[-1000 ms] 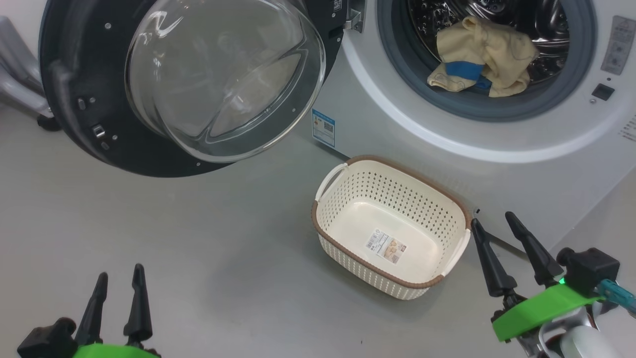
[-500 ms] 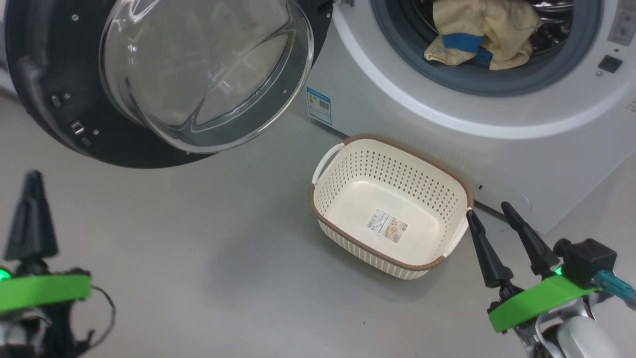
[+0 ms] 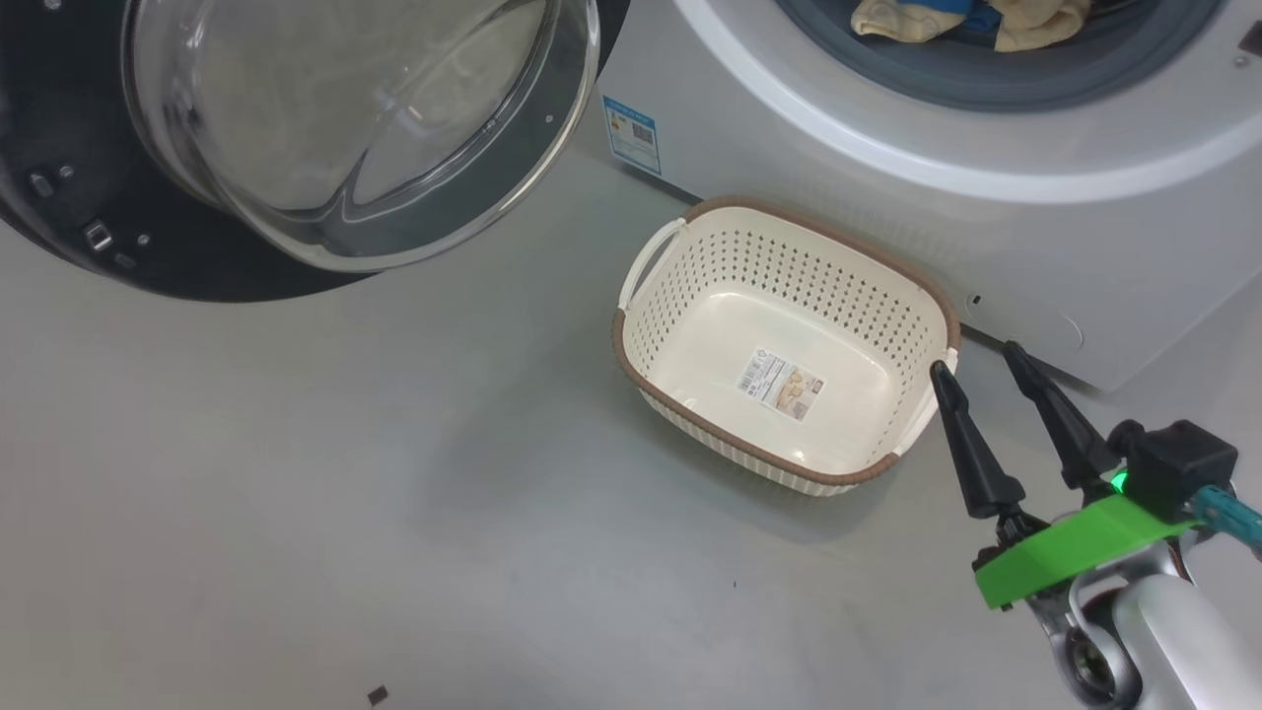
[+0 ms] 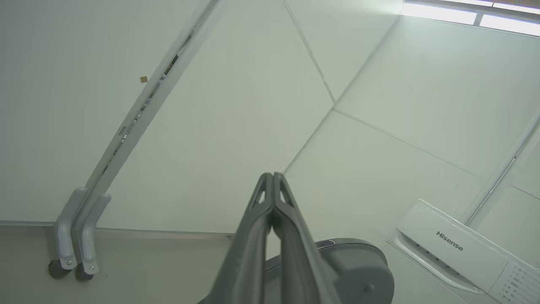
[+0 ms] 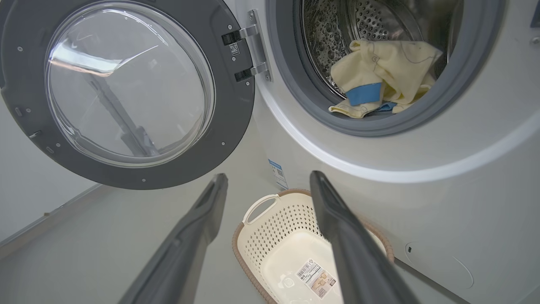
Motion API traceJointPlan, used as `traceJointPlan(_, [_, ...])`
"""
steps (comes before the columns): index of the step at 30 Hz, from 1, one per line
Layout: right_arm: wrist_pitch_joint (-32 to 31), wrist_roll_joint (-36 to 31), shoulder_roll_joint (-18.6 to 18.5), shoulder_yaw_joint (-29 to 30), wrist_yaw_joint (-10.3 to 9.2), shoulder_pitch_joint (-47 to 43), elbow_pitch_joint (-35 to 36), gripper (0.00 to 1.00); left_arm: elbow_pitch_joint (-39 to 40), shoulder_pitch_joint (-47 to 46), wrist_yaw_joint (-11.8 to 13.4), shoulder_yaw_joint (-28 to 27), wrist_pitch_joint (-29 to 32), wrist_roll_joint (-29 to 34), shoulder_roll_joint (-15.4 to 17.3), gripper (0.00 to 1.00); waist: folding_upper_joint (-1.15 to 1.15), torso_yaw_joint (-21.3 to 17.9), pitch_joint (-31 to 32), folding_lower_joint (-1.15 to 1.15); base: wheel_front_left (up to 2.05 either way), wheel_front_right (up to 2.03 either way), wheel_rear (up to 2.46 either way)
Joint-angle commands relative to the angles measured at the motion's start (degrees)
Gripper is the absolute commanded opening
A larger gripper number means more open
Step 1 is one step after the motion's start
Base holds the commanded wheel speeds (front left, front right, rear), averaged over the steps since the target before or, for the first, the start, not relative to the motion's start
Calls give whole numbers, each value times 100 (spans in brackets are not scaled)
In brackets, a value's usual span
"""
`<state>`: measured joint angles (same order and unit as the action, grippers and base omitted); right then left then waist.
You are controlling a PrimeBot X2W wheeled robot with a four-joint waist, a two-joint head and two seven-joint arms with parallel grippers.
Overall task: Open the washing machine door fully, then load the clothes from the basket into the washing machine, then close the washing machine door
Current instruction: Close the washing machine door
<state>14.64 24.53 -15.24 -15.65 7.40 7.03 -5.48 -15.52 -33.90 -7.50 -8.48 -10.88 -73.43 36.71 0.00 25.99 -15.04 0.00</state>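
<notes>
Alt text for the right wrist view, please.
The door hangs wide open left of the washer, with the clothes lying inside. Below, the open right gripper frames the empty basket.

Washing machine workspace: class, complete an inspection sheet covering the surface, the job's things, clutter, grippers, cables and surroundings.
Surface: smooth grey floor.
Job's things: big white front-loading washing machine; its round black-rimmed glass door wide open; pale yellow clothes with blue trim in the steel drum; cream perforated plastic basket on the floor, no clothes inside.
Clutter: small dark scrap on the floor.
Grippers: left gripper shut, holding nothing; right gripper open, beside the basket.
Cables: teal connector at the right wrist.
Surroundings: pale wall panels; grey castor legs.
</notes>
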Motion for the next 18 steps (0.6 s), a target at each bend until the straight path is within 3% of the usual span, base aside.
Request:
traceJointPlan(1, [36,-44,-122,-115,9,153,196,100,21,-290,1,-233,73,-142,461,0,0,-27,-63,0,0,0,0])
traceJointPlan(6, [36,-54,-199,-151,9,241,230,100,-826,-980,1,123,525,-621,905,0,0,-79,-241,0,0,0,0])
traceJointPlan(14, [36,-109,-299,-241,9,378,295,100,-1730,-1733,1,647,1868,-1416,1117,0,0,-212,-549,0,0,0,0])
traceJointPlan(18, [36,-135,-329,-297,9,432,327,100,-2084,-1964,1,764,2263,-1538,1194,0,0,-284,-681,0,0,0,0])
